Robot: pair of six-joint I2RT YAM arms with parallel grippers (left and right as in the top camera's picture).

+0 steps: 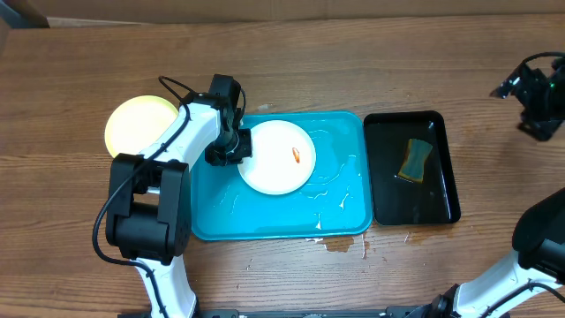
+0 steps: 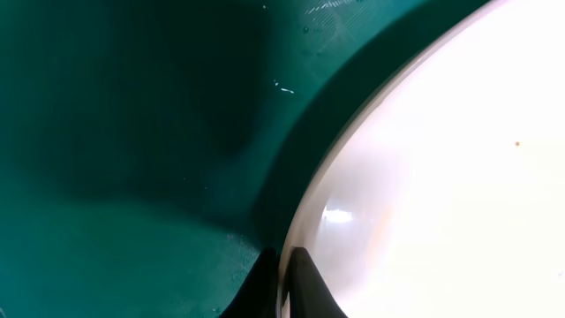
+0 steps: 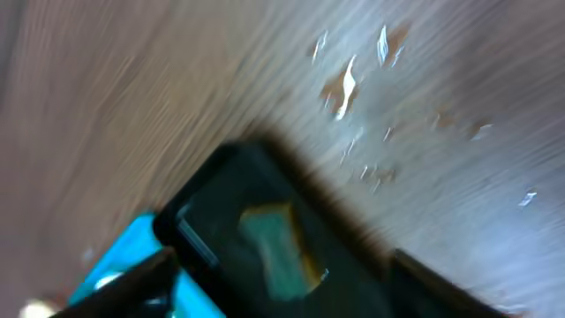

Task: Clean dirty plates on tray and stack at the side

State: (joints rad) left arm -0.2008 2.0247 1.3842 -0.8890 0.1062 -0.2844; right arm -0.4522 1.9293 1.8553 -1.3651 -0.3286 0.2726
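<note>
Under the left arm (image 1: 190, 128), one plate's (image 1: 132, 128) edge hides.

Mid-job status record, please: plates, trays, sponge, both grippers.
plate on tray: round white plastic plate, orange smear, on turquoise rectangular plastic tray
plate aside: pale yellow round plastic plate on wooden table, left of tray
sponge: green-yellow sponge in black rectangular tray
left gripper: fingers shut on white plate's left rim
right gripper: open, empty, right of black tray

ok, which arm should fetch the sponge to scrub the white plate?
Right: the right gripper hangs open near the black tray holding the sponge; the left gripper is clamped on the white plate rim.
</note>
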